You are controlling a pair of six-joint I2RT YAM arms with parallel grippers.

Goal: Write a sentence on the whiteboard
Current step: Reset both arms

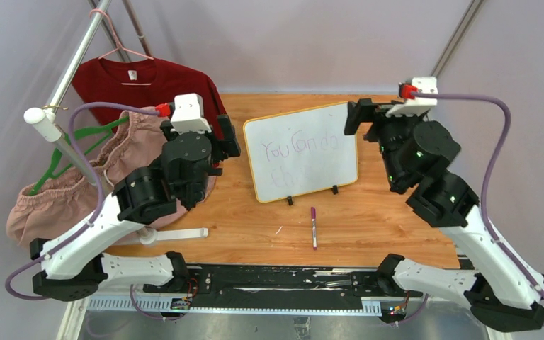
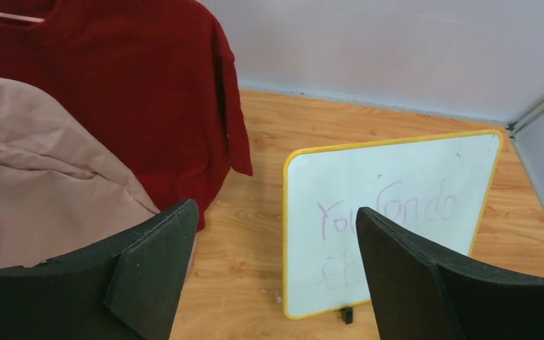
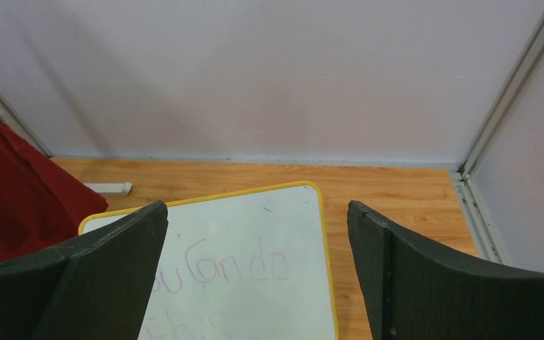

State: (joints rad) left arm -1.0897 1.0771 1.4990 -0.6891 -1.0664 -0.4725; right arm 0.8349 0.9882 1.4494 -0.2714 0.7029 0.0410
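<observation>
Two garments crowd the tabletop's (image 1: 397, 212) far left corner: red shirt (image 1: 142, 85) on a pink hanger (image 1: 117, 46), pink garment (image 1: 71, 191) below it on a green hanger (image 1: 78, 145). White bar (image 1: 177, 234) lies flat near the left near edge.

Left end effector (image 2: 273, 212) hovers just left of the whiteboard (image 1: 301, 152), fingers wide apart, nothing between them.

Whiteboard stands mid-tabletop, toward the far edge, on two black feet, leaning back. Long axis runs left to right, right end skewed a little farther back; written face looks toward the near edge. The sentence (image 1: 299, 147) is faint purple, two lines, upright.

Marker (image 1: 313, 227) lies flat between board and near edge, long axis near-to-far, apart from the feet.

Right end effector (image 3: 256, 209) hangs over the board's right end, fingers spread, holding nothing. Bare wood right of the board out to the right edge.
</observation>
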